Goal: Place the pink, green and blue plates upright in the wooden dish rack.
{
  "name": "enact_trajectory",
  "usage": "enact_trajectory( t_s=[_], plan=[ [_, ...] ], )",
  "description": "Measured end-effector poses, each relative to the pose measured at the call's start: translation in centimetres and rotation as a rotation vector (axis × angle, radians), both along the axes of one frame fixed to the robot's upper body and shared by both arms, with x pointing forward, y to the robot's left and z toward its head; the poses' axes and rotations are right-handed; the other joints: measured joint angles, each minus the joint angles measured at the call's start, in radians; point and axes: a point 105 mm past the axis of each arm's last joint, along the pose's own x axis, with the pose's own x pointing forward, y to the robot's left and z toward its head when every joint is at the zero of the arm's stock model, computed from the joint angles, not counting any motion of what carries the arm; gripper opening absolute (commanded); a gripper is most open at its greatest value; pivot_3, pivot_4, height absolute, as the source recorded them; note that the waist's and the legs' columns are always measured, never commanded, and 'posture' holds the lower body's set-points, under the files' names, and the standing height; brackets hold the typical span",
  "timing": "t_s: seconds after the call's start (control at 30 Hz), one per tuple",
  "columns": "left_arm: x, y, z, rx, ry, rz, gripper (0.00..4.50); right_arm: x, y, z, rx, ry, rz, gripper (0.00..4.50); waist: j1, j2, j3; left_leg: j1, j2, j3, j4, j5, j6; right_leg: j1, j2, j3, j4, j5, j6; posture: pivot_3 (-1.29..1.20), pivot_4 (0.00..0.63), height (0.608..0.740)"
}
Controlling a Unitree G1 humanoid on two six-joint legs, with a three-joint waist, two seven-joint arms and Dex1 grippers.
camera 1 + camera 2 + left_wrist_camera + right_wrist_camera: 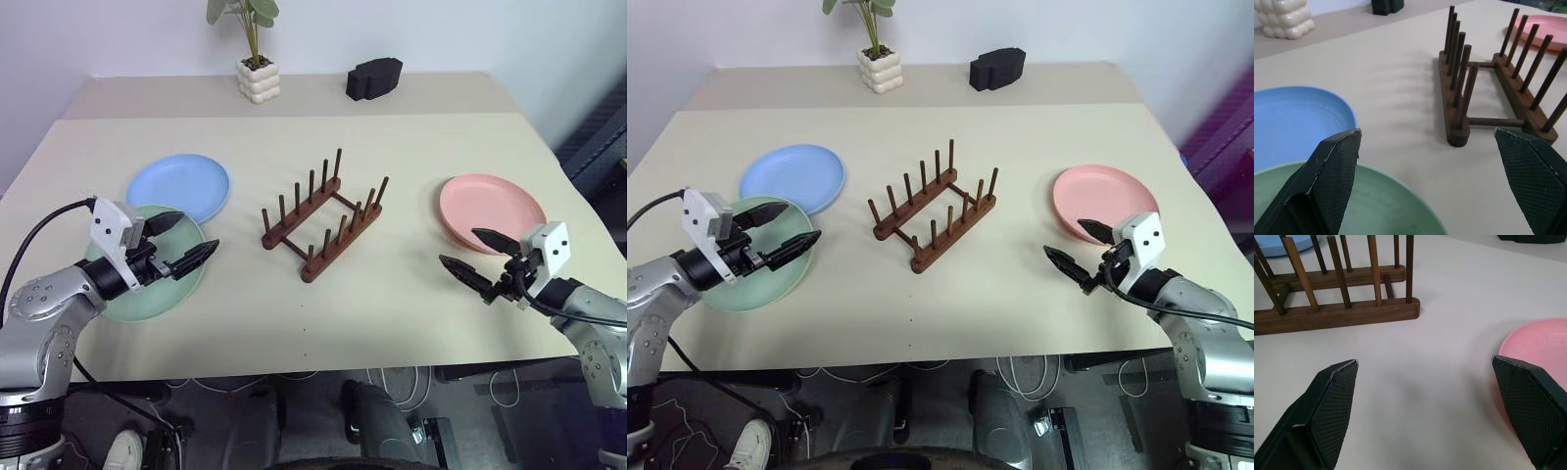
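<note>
The wooden dish rack point(323, 217) stands empty at the table's middle. A blue plate point(178, 186) lies flat to its left, with a green plate point(147, 284) just in front of it. The pink plate point(490, 210) lies flat to the rack's right. My left gripper point(188, 241) hovers open over the green plate's right part, pointing toward the rack. My right gripper point(480, 257) is open too, at the pink plate's near edge, with nothing between its fingers. In the wrist views the rack point(1488, 93) and the pink plate's rim point(1537, 352) lie ahead of the fingers.
A white pot with a green plant point(258, 76) and a black blocky object point(373, 77) stand at the back of the table point(392, 313). The table's near edge runs just in front of both grippers.
</note>
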Motion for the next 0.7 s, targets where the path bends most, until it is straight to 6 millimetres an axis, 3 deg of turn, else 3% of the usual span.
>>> enact_trajectory(
  t_s=[0.37, 0.57, 0.7],
  plan=[
    [-0.5, -0.7, 0.1, -0.004, 0.003, -0.007, 4.5, 0.4, 0.3, 0.6, -0.012, -0.011, 0.018, 4.45, 0.0, 0.0, 0.0, 0.0, 0.0, 0.0, 0.0, 0.0, 0.0, 0.0, 0.0, 0.0, 0.001, 0.0, 0.0, 0.0, 0.15, 0.74],
    [-1.9, -1.6, -0.9, 0.007, 0.084, -0.108, 4.5, -0.4, 0.0, -0.3, -0.021, 0.035, 0.01, 4.45, 0.0, 0.0, 0.0, 0.0, 0.0, 0.0, 0.001, 0.0, 0.0, 0.0, 0.0, 0.0, 0.001, 0.0, 0.0, 0.0, 0.15, 0.74],
    [-3.2, -2.7, -1.5, 0.051, 0.15, -0.212, 4.5, -0.6, 0.2, 0.1, -0.029, 0.025, 0.007, 4.45, 0.0, 0.0, 0.0, 0.001, 0.0, 0.0, 0.001, 0.0, 0.0, 0.0, 0.0, 0.0, 0.001, 0.0, 0.0, 0.0, 0.15, 0.74]
  ],
)
